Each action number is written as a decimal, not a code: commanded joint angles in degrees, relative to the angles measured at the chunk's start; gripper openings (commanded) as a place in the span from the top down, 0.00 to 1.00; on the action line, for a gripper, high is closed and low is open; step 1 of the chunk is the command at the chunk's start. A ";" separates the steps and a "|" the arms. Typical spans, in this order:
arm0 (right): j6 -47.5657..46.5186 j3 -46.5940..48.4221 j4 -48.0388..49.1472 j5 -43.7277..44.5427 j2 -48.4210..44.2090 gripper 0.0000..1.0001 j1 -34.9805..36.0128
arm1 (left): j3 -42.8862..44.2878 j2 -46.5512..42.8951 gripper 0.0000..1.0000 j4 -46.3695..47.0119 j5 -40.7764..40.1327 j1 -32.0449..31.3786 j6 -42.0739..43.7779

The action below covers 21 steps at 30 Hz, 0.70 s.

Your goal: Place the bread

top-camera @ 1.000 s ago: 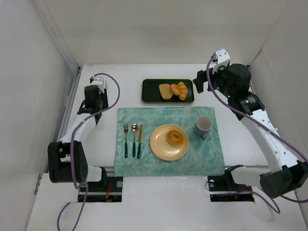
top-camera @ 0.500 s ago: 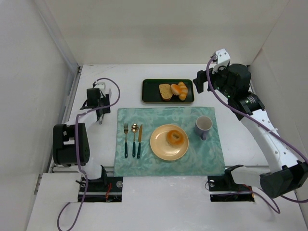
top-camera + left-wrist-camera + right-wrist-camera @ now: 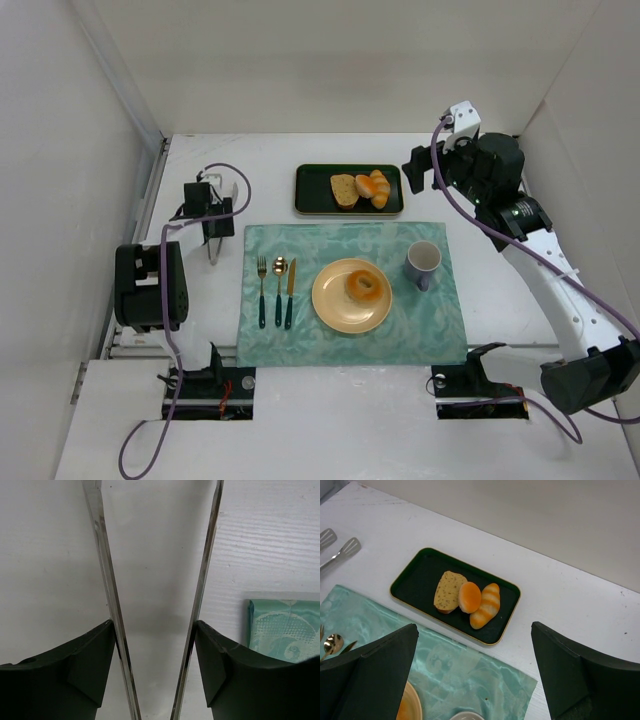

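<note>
The bread (image 3: 363,286), a small golden ring, lies on the yellow plate (image 3: 335,305) in the middle of the green placemat (image 3: 330,245); only its edge (image 3: 401,711) shows in the right wrist view. At the table's left, my left gripper (image 3: 207,215) (image 3: 154,625) grips a pair of metal tongs (image 3: 213,245) (image 3: 102,555). Both tong arms press against the fingers' inner faces and are spread apart, with nothing between them. My right gripper (image 3: 425,170) (image 3: 475,680) hangs open and empty above the table's back right.
A dark tray (image 3: 315,190) (image 3: 415,587) at the back holds a toast slice (image 3: 344,190) and two orange rolls (image 3: 377,187). On the placemat a fork (image 3: 262,290), a spoon (image 3: 279,288) and a knife (image 3: 291,290) lie left of the plate, and a grey mug (image 3: 423,262) stands to its right.
The left arm has lowered toward the table. Its tongs point toward the back wall, and their arms have spread wider. The right arm has barely moved.
</note>
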 commanded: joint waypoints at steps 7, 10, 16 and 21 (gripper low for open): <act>0.59 -0.03 2.99 0.05 -2.17 0.00 -0.22 | 4.07 2.62 0.33 -3.00 0.45 1.47 -1.47; 0.59 -0.03 2.99 0.05 -2.17 0.00 -0.22 | 4.59 3.24 0.24 -3.71 0.45 1.47 -1.48; 0.59 -0.03 2.99 0.05 -2.17 0.00 -0.22 | 5.12 3.24 0.17 -4.76 0.98 1.47 -2.01; 0.59 -0.03 2.99 0.05 -2.17 0.00 -0.22 | 5.82 -1.84 0.09 -5.29 1.50 1.47 -3.15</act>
